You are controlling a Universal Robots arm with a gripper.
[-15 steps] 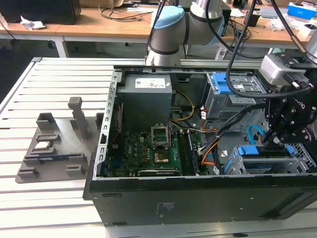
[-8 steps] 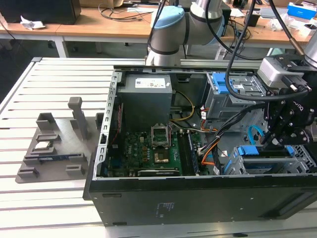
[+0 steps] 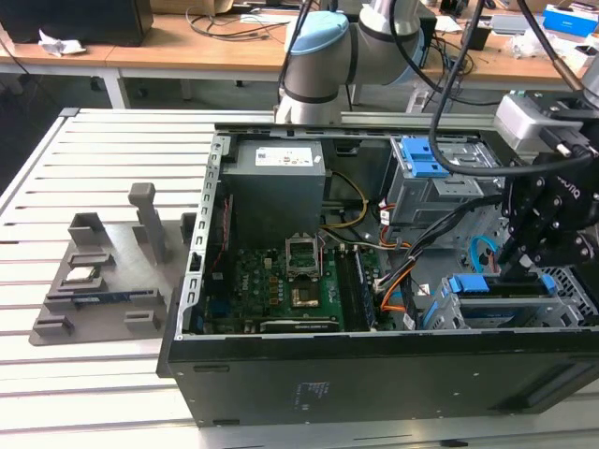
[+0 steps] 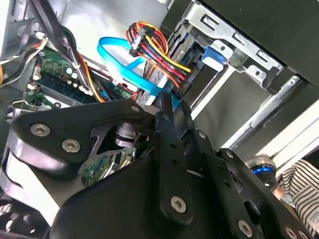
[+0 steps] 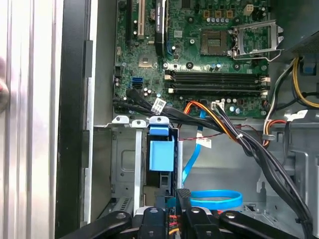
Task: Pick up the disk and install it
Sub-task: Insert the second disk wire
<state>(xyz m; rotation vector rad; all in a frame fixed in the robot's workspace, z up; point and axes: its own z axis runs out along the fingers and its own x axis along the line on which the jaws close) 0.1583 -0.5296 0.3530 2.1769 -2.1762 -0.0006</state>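
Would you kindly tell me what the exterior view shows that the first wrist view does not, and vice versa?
The exterior view adds the grey fixture tray and the arm's pale-blue joint. The first wrist view adds the drive bay's inner metal walls, seen from above. Both share the motherboard with its open processor socket, the blue cable and the claw.

We see the open case [image 3: 374, 271] from above and in front in the exterior view, set back enough to take in part of the table [image 3: 112, 159], with the arm [image 3: 323, 56] at twelve o'clock. The first wrist view looks straight down from close range onto the motherboard [image 5: 199, 55] and drive cage [image 5: 129, 164]. The second wrist view sits closer still, tilted past the gripper linkage [image 4: 149, 164] toward the cage [image 4: 234, 45]. Both wrist views share the blue cable [image 5: 214, 199] [image 4: 119, 59].
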